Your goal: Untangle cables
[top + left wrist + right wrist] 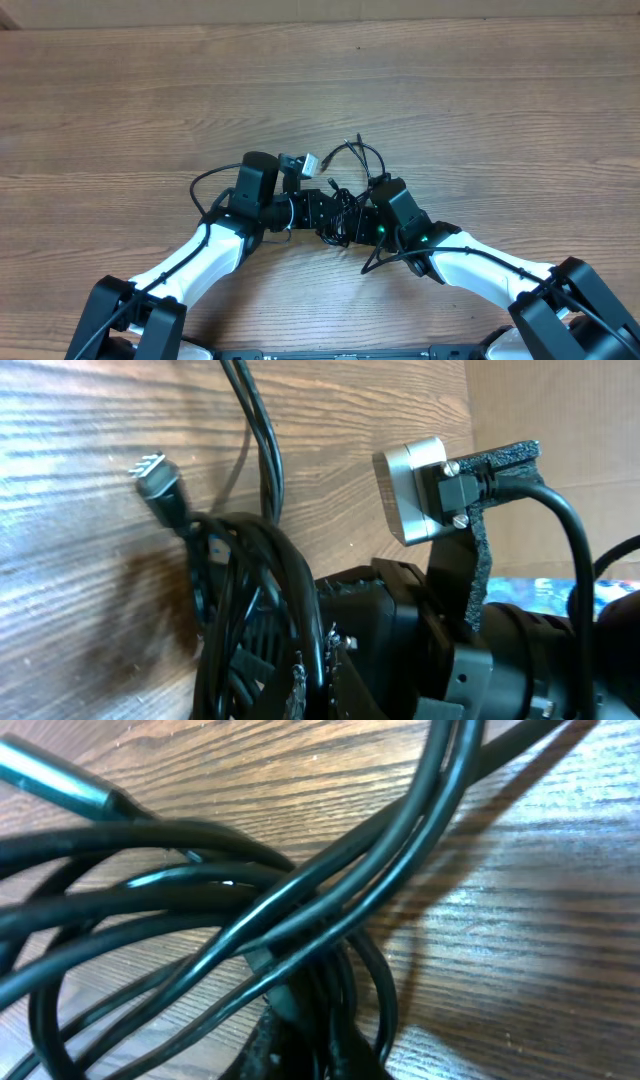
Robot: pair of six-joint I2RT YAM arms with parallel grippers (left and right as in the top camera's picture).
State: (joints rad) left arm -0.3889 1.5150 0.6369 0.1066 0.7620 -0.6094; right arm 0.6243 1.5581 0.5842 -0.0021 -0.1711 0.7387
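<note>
Left gripper (330,213): closed tight. As far as we can tell it's clamped on the cables (347,195), since the bundle runs straight into its jaws in the left wrist view.
Right gripper (362,215): closed too, pinching the same knot from the opposite side. We see the strands converge into it at the bottom of its own view.
Cables: bunched in a small knot right between the two grippers.
Loose loop (362,155): arcs out of the knot away from the arms and lies on the wood.
Plug (160,478): silvery tip, held up off the table (150,90), just beside the bundle.
Table: brown wood grain.
</note>
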